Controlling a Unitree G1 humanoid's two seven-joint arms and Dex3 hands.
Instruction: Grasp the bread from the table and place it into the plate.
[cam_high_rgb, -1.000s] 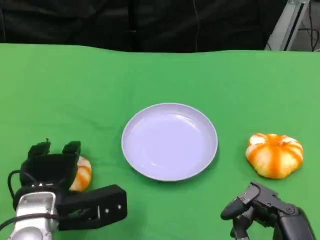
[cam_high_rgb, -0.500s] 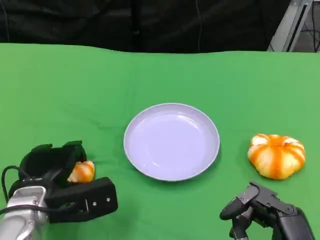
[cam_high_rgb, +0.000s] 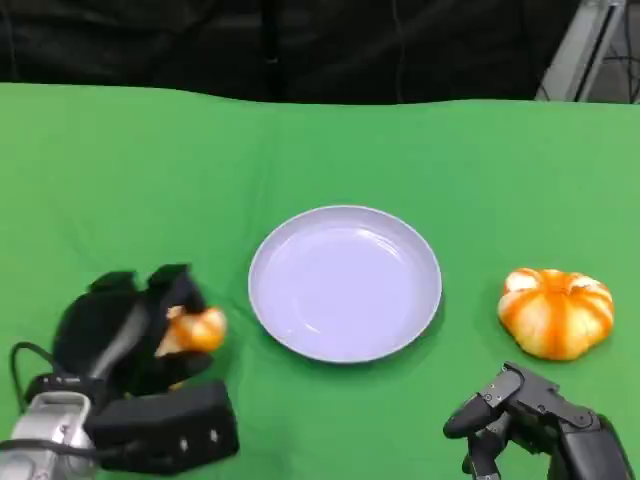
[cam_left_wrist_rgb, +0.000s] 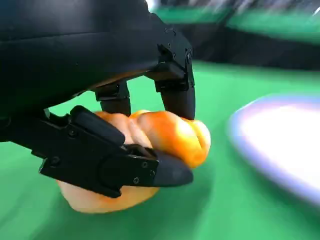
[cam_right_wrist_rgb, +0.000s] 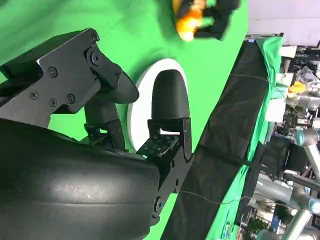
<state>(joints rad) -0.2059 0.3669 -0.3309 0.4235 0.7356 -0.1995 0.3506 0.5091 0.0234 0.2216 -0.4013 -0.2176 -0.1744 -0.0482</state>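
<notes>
My left hand (cam_high_rgb: 125, 335) grips a small orange-glazed bread (cam_high_rgb: 197, 329) and holds it close to the green table, just left of the pale lilac plate (cam_high_rgb: 345, 283). In the left wrist view the fingers wrap the bread (cam_left_wrist_rgb: 172, 136) from both sides, with the plate (cam_left_wrist_rgb: 282, 137) blurred beyond. A bigger, pumpkin-shaped bread (cam_high_rgb: 555, 311) lies on the table right of the plate. My right hand (cam_high_rgb: 525, 418) hovers low at the front right, near that bread, holding nothing, fingers apart. The right wrist view looks past the right hand (cam_right_wrist_rgb: 105, 145) to the plate (cam_right_wrist_rgb: 142, 102) and the held bread (cam_right_wrist_rgb: 190, 21).
The green cloth table (cam_high_rgb: 320, 150) ends at a dark backdrop at the far edge. A metal frame (cam_high_rgb: 575, 45) stands at the back right. Open cloth lies between the plate and both hands.
My left hand has closed on the small bread and moved it right, toward the plate. The right hand has stayed in place.
</notes>
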